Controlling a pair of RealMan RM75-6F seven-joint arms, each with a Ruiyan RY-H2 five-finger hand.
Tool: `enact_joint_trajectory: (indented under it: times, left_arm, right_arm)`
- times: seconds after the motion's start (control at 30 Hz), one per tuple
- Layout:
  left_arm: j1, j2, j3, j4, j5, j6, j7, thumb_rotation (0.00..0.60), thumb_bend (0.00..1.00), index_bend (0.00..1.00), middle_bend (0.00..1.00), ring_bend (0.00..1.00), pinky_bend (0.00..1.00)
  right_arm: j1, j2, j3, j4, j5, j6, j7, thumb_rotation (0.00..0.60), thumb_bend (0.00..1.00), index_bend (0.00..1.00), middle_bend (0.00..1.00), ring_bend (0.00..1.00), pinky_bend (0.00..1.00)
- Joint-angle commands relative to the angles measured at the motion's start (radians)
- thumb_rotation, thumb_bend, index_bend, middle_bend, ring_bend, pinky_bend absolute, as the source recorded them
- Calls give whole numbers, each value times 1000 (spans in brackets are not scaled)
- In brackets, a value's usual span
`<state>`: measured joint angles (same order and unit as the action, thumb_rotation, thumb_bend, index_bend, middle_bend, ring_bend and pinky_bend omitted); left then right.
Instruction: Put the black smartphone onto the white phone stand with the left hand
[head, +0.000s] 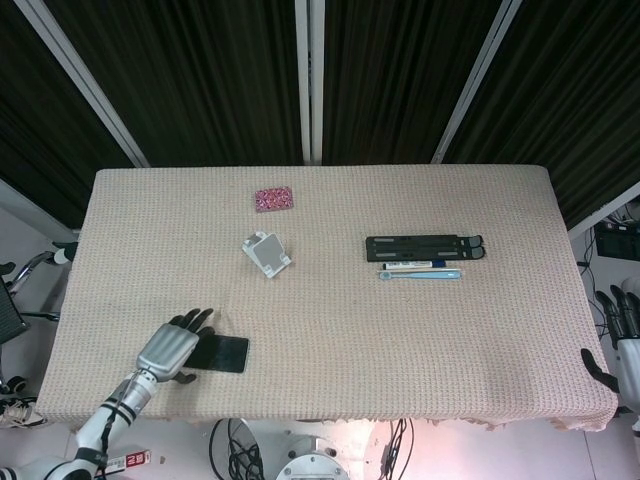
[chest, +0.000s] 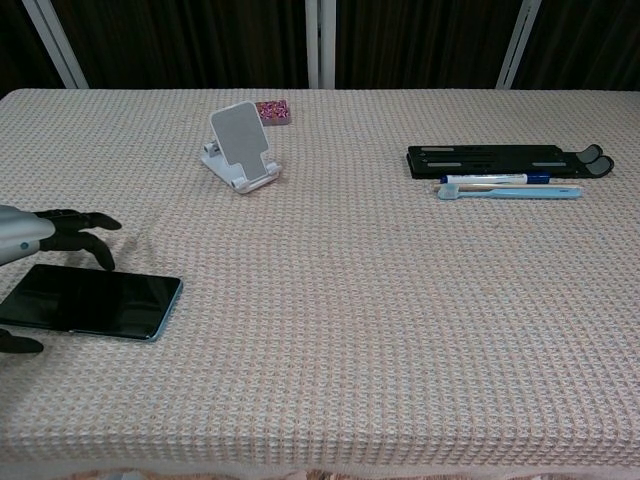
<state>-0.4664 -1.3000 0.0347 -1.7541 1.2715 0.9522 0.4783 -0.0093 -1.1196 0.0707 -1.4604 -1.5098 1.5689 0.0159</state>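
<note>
Two hands show, one at each side of the table (head: 330, 200). Left hand (head: 172, 348) lies over the near-left corner, its dark fingers (chest: 85, 225) spread and arched above the left end of the phone (chest: 95, 300), thumb (chest: 20, 345) at the phone's near edge; whether any finger touches the phone cannot be told. The phone lies flat, screen up, close to the table's front edge. The stand (chest: 240, 147) sits upright well beyond it, toward the back, with bare cloth between the two. A pink card (head: 273, 198) lies just behind the stand, near the back edge. On the right half lie a black bar (chest: 505, 160), a pen (chest: 495, 179) and a toothbrush (chest: 508, 191), side by side, well apart from the stand. Right hand (head: 622, 345) hangs off the table's right edge, fingers apart, holding nothing.
</note>
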Motion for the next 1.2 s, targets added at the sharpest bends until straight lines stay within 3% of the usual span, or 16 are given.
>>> enact_joint_trajectory:
  times: [0.03,0.43,0.77,0.83,1.0,1.2]
  left_arm:
    - [-6,-4,1,3,-6,-5,0,581,141,248,0,30,200]
    - [-31,-26,0,20,-19,-9,3,584,177,314,0,30,199]
    - [-34,-41,2,33,-5,13,-16,600,267,522,14,30,200]
    - [-32,-43,3,35,5,20,-29,600,295,537,80,30,200]
    - [-32,-38,6,35,4,17,-50,600,348,519,352,38,200]
    - [-25,-42,6,41,15,37,-73,600,350,533,482,117,201]
  right_arm:
    - [1,-1,-1,-1,0,-3,-3,600,215,0,0,0,0]
    - [4,-2,-3,-4,8,-15,-13,600,223,0,0,0,0]
    - [6,-4,-3,0,13,-22,-9,600,227,0,0,0,0]
    - [5,-4,-3,1,13,-21,-8,600,227,0,0,0,0]
    - [5,-4,-3,2,14,-22,-5,600,226,0,0,0,0]
    - [4,-4,-4,3,14,-20,-4,600,227,0,0,0,0]
